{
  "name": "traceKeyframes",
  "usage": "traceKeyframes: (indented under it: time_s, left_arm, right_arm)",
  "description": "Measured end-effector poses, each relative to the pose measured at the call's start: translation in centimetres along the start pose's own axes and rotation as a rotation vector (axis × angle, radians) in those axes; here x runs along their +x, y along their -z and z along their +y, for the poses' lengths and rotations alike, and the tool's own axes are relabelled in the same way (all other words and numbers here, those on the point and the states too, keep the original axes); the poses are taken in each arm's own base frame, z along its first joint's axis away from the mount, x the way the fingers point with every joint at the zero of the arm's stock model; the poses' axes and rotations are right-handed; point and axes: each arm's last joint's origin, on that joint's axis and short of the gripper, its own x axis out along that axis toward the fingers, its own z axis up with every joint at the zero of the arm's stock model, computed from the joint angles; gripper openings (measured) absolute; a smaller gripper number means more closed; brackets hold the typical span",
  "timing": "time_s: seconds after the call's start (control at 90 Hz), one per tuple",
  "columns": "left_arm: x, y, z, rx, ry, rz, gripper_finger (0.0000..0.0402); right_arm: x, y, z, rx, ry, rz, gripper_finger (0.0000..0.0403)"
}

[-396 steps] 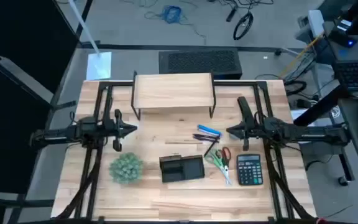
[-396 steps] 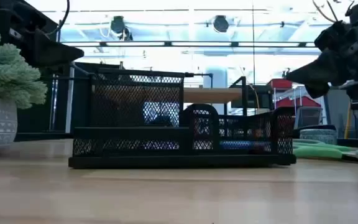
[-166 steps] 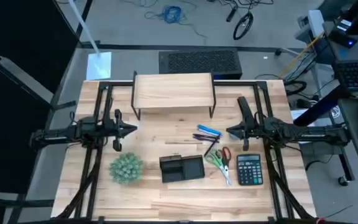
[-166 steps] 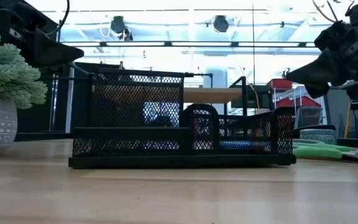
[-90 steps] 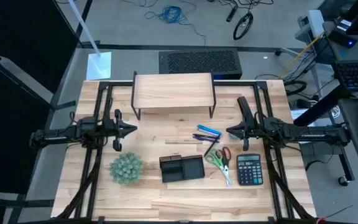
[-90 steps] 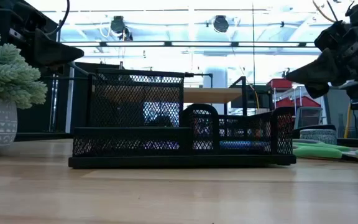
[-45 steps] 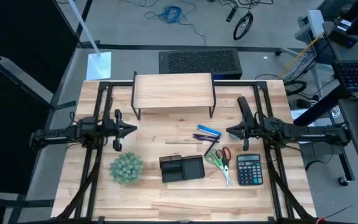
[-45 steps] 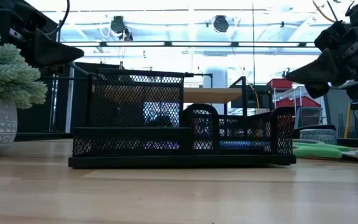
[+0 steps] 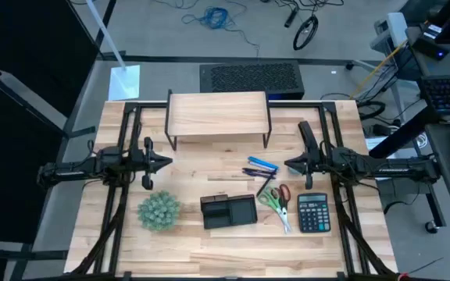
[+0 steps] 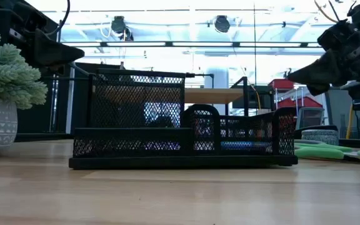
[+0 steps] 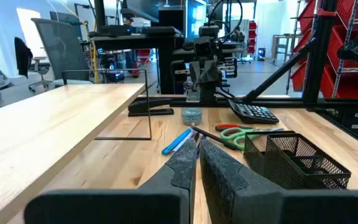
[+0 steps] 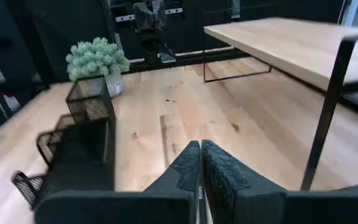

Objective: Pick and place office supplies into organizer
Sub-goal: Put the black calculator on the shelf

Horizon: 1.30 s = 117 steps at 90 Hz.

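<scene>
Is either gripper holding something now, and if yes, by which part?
Nothing is held. The left gripper and right gripper are both shut on nothing, above the table.

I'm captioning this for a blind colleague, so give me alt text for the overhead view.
Seen from above, a black mesh organizer sits empty near the front of a wooden table, with blue pens, scissors and a calculator to its right. Both arms wait at the table's sides, left gripper and right gripper shut.
</scene>
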Motion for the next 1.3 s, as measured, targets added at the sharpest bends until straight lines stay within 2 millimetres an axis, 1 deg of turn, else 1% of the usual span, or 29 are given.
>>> traceKeyframes:
  time_s: [0.378, 0.6, 1.089, 1.211, 1.3]
  left_arm:
    - [0.0, 0.0, 0.0, 0.0, 0.0, 0.0, 0.001]
    - [0.0, 0.0, 0.0, 0.0, 0.0, -0.001, 0.001]
    - [0.0, 0.0, 0.0, 0.0, 0.0, -0.001, 0.001]
    - [0.0, 0.0, 0.0, 0.0, 0.0, 0.0, 0.001]
    - [0.0, 0.0, 0.0, 0.0, 0.0, 0.0, 0.001]
  right_arm:
    - [0.0, -0.2, 0.0, 0.017, -0.001, -0.016, 0.0]
    - [0.0, -0.2, 0.0, 0.185, -0.003, -0.016, 0.0]
    - [0.0, -0.3, 0.0, 0.187, -0.003, -0.025, 0.0]
    - [0.0, -0.7, 0.1, 0.195, -0.016, -0.057, 0.0]
    - [-0.2, -1.7, 0.2, 0.191, -0.039, -0.089, 0.0]
